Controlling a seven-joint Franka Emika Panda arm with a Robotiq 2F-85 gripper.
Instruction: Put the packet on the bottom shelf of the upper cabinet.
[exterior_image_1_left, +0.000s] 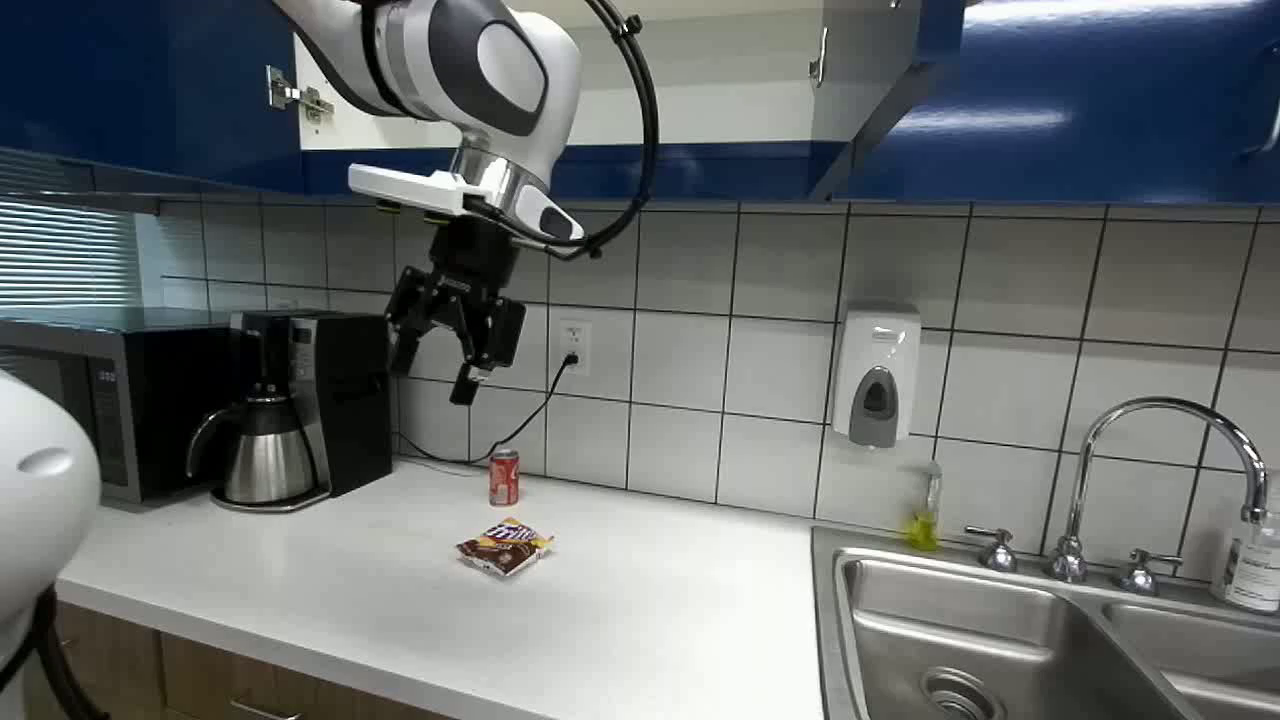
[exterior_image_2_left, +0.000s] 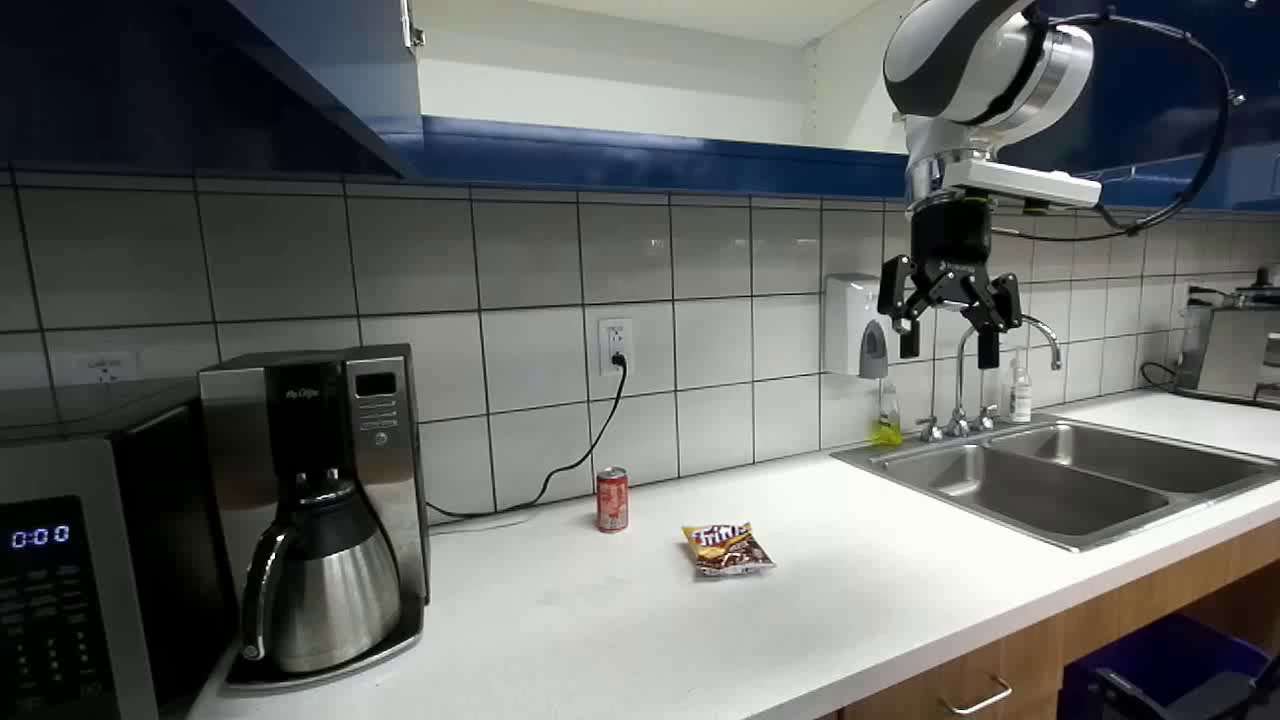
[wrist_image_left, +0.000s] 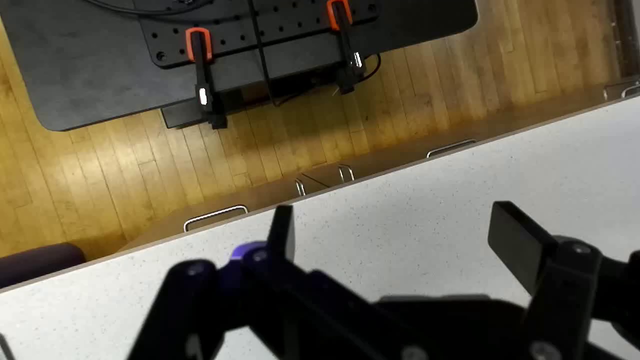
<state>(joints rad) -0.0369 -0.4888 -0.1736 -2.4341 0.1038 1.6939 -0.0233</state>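
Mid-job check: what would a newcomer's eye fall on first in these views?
Probably the colourful packet, lying on the white counter near the upright red can. Next, the black gripper, hanging open and empty over the counter. Higher up, the glossy blue upper cabinet stands open, white within.
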